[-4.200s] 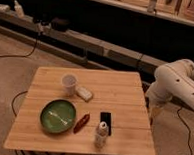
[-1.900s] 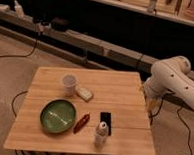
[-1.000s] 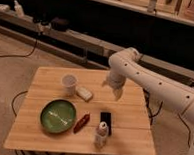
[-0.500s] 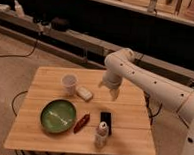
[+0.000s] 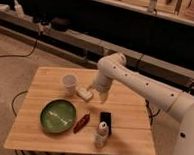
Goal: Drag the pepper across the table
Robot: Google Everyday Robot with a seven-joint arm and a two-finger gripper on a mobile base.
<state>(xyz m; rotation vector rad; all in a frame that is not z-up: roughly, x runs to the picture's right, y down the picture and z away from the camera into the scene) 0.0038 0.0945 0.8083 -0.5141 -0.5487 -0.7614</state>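
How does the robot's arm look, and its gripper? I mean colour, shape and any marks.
The arm is white, made of thick rounded segments with smooth joints. Small dark dots run along its long segment. No loose cable shows on it. The gripper, above the table beside a small white block, is white too and narrower than the arm.

Table [image 5: 129, 128]: square top of light-wood planks. On it:
- white cup [image 5: 69, 83], upright, far left of centre
- small white block [image 5: 84, 94], just right of the cup
- green plate [image 5: 58, 116], near left
- pepper [image 5: 81, 123], just beside the plate's right rim
- black slab [image 5: 105, 119], right of the pepper
- white bottle [image 5: 102, 135], upright near the front edge

Gripper [image 5: 100, 94] is over the table centre, beside the white block.
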